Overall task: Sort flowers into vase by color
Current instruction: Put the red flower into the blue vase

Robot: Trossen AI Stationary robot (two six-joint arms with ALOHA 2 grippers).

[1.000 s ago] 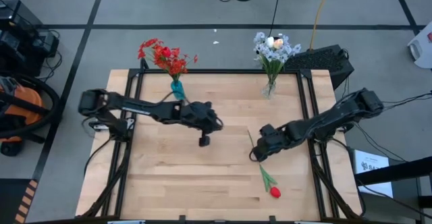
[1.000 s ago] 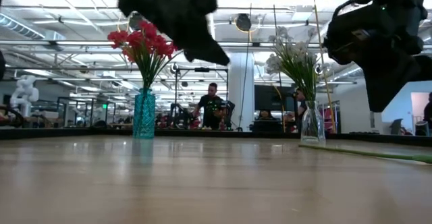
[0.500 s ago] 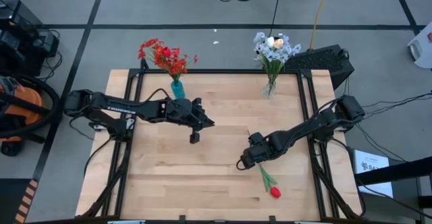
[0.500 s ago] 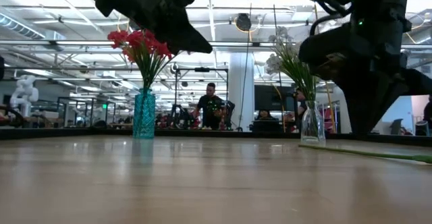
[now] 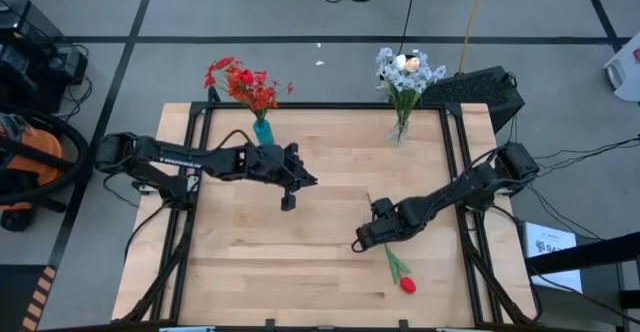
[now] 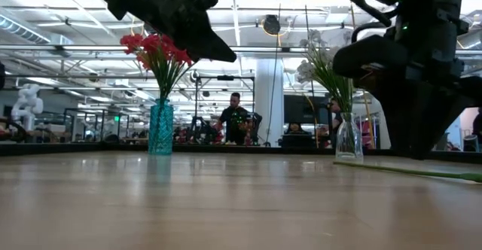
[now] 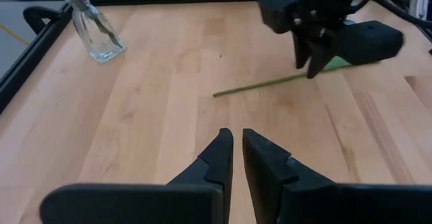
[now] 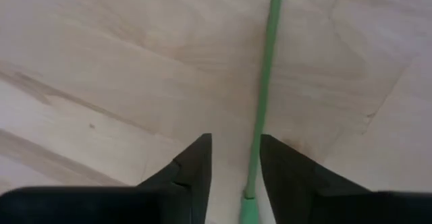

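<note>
Wood of the table (image 5: 250, 262) is seen bare around a single red tulip (image 5: 407, 284), which is laid flat near the right front with its green stem (image 8: 262, 109) running back under the right gripper (image 5: 357, 244). That gripper is lowered to the stem with its fingers parted; the stem is seen between them, not clamped. The left gripper (image 7: 236, 158) is held above mid-table, fingers nearly together on nothing. Red blooms are stood in the teal vase (image 5: 262, 132), pale ones in the clear vase (image 5: 400, 130).

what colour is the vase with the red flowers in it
Teal blue, a textured glass vase; it shows best in the low view, holding the red flowers.
</note>
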